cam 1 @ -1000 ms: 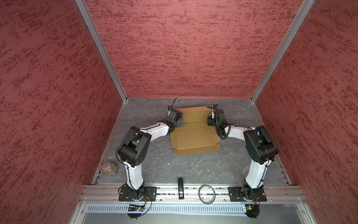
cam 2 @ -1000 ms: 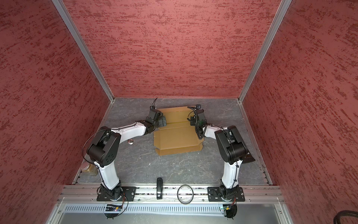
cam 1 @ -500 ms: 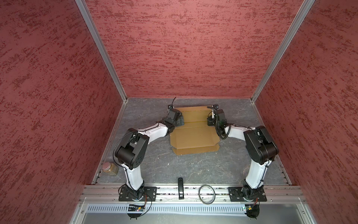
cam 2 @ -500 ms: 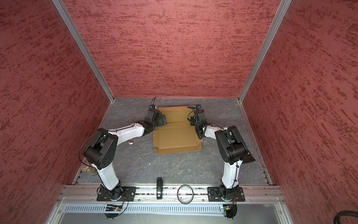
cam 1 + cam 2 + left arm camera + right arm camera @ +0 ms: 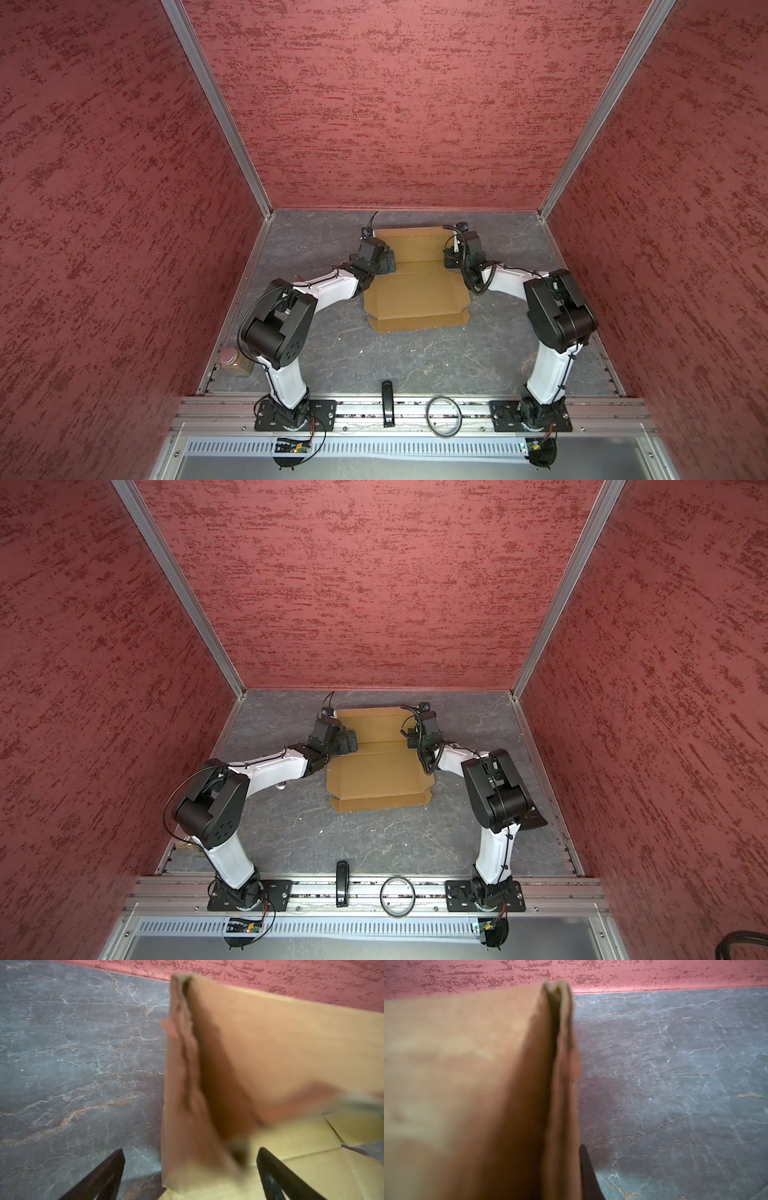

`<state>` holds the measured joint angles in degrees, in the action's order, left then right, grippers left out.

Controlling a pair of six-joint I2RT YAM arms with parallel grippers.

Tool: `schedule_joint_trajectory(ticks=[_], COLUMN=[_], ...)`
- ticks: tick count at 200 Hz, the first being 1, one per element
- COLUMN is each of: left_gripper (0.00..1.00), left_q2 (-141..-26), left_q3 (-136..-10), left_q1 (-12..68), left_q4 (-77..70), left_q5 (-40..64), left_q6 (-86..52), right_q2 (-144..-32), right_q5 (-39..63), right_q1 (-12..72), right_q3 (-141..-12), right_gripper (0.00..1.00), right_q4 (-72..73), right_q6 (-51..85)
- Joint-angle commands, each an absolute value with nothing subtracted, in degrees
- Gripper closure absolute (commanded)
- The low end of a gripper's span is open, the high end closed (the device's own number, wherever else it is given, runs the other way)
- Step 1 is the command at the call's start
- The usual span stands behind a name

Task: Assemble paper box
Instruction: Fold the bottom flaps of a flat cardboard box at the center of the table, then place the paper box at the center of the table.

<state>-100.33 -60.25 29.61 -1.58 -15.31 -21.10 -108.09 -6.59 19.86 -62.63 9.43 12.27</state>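
- The paper box [image 5: 415, 295] [image 5: 376, 777] lies half-built on the grey marbled tabletop [image 5: 415, 361] in both top views. Its far part has walls standing. Its near panel and front flap lie flat.
- The left gripper [image 5: 388, 262] sits at the box's left side wall with its jaws spread wide.
- In the left wrist view its two dark fingers [image 5: 108, 1174] straddle that upright folded wall [image 5: 182, 1084]. One is outside the box over the tabletop, and one is inside over the box floor.
- The right gripper [image 5: 451, 259] sits at the box's right side wall, pressed together.
- The right wrist view is blurred. One dark finger [image 5: 588, 1172] lies against the outer face of the doubled wall [image 5: 558, 1084], so the gripper seems to be pinching that wall.
- A lidded jar [image 5: 232, 361] stands well apart from the box, off its near left corner.
- A black bar [image 5: 387, 401] and a ring [image 5: 427, 415] rest at the metal rail [image 5: 582, 411], well nearer than the box's front flap.
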Motion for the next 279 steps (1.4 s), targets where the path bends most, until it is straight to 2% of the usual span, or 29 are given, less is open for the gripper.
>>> schedule_joint_trajectory(ticks=[1, 61, 111, 187, 279], left_gripper=[0.00, 0.00, 0.00, 0.00, 0.00], left_q2=[-97.0, -90.0, -84.0, -75.9, -65.3], left_q3=[-59.4, -58.3, -57.4, -55.7, -54.3], left_q1=[30.4, 30.7, 29.4, 25.7, 22.3], left_q4=[-4.2, -0.9, 2.8, 7.8, 13.6], left_q5=[-14.9, -14.8, -13.4, -8.5, -5.4], left_q6=[-20.3, -20.6, -21.1, -21.3, -19.5], right_q2=[-107.5, -106.1, -106.0, -111.0, -118.1], right_q5=[-5.4, -4.3, -2.6, 0.2, 3.8], right_q1=[20.4, 20.4, 20.4, 20.3, 20.3], right_q3=[-64.7, -68.7, -76.5, -91.9, -99.9], right_gripper=[1.00, 1.00, 1.00, 1.00, 1.00], right_q4=[6.0, -3.3, -17.0, -40.6, -57.6], right_q6=[13.8, 13.6, 13.5, 13.6, 11.8])
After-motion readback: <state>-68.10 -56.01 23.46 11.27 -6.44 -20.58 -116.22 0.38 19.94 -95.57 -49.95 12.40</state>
